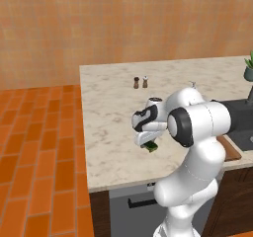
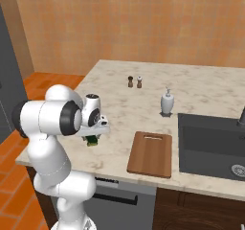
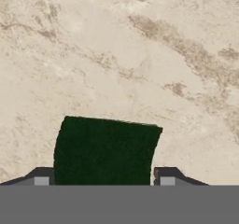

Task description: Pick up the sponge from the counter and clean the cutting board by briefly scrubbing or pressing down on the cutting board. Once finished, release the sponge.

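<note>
The end effector (image 3: 104, 181) points down at the worktop (image 1: 113, 112), its two dark fingertips (image 3: 42, 176) standing on either side of the sponge (image 3: 105, 148) and touching its short edges, so it appears to be clenched on the sponge; whether the sponge is lifted off the marble cannot be told from the hand view. In the left base view the sponge (image 1: 150, 146) shows as a small green block just under the white hand, at about 5 o'clock from the pair of shakers (image 1: 140, 82) and well apart from them. In the right base view the sponge (image 2: 92, 140) sits beneath the end effector (image 2: 93, 136) near the front edge of the worktop (image 2: 201, 90), and the cutting board (image 2: 150, 153) lies flat at its 3 o'clock, apart from it. Past the board at 3 o'clock is the dark sink (image 2: 210, 143), and a white soap dispenser (image 2: 166, 102) stands upright at 12 o'clock from the board, beside the sink's far corner.
</note>
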You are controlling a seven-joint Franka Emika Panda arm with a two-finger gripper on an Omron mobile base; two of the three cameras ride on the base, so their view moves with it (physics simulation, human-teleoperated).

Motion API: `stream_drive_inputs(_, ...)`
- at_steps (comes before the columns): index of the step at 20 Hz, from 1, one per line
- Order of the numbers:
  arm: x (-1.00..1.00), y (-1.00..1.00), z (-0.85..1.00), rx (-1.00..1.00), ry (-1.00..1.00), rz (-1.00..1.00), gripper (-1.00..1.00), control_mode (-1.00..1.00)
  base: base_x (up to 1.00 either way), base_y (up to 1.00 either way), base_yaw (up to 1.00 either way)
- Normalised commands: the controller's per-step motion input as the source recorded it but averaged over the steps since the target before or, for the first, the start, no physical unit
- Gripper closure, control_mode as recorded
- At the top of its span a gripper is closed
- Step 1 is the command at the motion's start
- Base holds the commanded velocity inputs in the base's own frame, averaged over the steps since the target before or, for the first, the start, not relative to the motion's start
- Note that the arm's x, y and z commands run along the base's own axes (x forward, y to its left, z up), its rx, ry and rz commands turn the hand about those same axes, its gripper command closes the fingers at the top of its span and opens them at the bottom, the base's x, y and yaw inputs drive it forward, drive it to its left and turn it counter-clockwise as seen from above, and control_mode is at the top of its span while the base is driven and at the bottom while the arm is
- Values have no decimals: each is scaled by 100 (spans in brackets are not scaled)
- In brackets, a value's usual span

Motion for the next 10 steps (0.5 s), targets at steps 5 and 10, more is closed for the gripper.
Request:
stream_drive_inputs(5,0,2,-7,0,0,-1,100,-100,0,0,0)
stream_drive_inputs(10,0,-5,40,0,0,-5,100,-100,0,0,0)
